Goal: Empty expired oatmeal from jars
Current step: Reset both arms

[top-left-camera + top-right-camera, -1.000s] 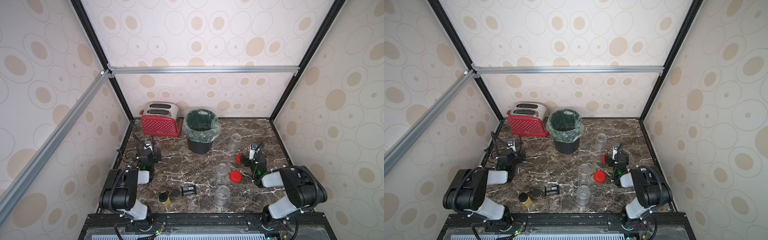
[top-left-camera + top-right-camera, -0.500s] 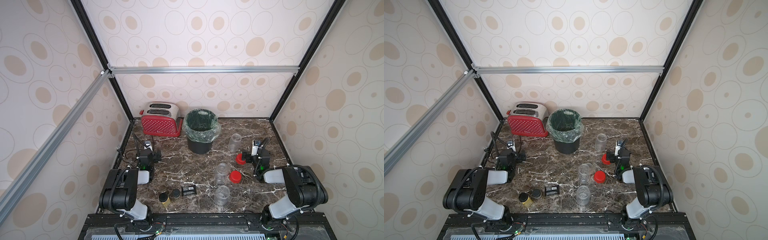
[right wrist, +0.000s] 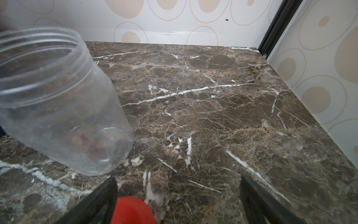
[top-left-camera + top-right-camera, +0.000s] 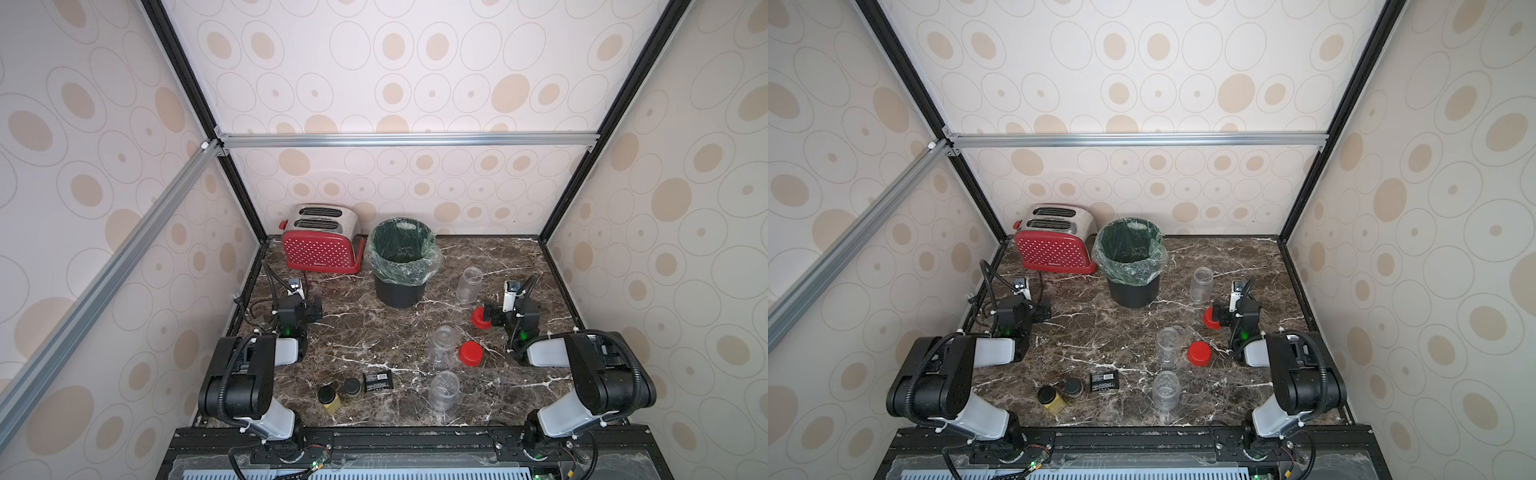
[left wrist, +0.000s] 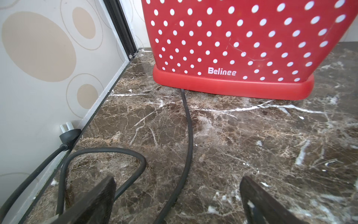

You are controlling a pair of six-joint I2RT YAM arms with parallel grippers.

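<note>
Three risks from here, my read.
1. The right pincer (image 3: pixel 178 182) stands wide and grips nothing. A red lid (image 3: pixel 133 209) lies on the worktop (image 3: pixel 213 116) just beside one finger, not clamped. A sideways swing would likely shove that lid away.
2. The far jar (image 3: pixel 58 100) stands near that pincer. It is uncapped and looks empty, so it is light, and a brush could tip or roll it.
3. The left pincer (image 5: pixel 177 182) is also wide and empty, low over the toaster cord (image 5: pixel 188 126). Closing or dragging here could snag the cord and tug the toaster (image 5: pixel 232 48).

Task's thing: no oatmeal shows in any jar, and the walls look only cloudy. The inside of the bin (image 4: pixel 399 291) is too dark to tell whether it went there. Emptying looks done or nearly so.

Counts, from a top view:
- Jars: 3, all upright and lidless. The far jar is near the bin, the middle jar (image 4: pixel 442 347) is mid-worktop, and the near jar (image 4: pixel 444 390) is toward the front edge.
- Red lids: 2. One is at the right pincer; the second lid (image 4: pixel 470 354) is just beside the middle jar, and I can't tell if they touch.
- Bin: 1, with a green liner.
- Toaster: 1.
- Small black-lidded jars: 2, the yellow spice jar (image 4: pixel 329 399) and the dark spice jar (image 4: pixel 352 387), side by side.
- Black packet (image 4: pixel 378 381): 1.
- Arms: 2.
</note>
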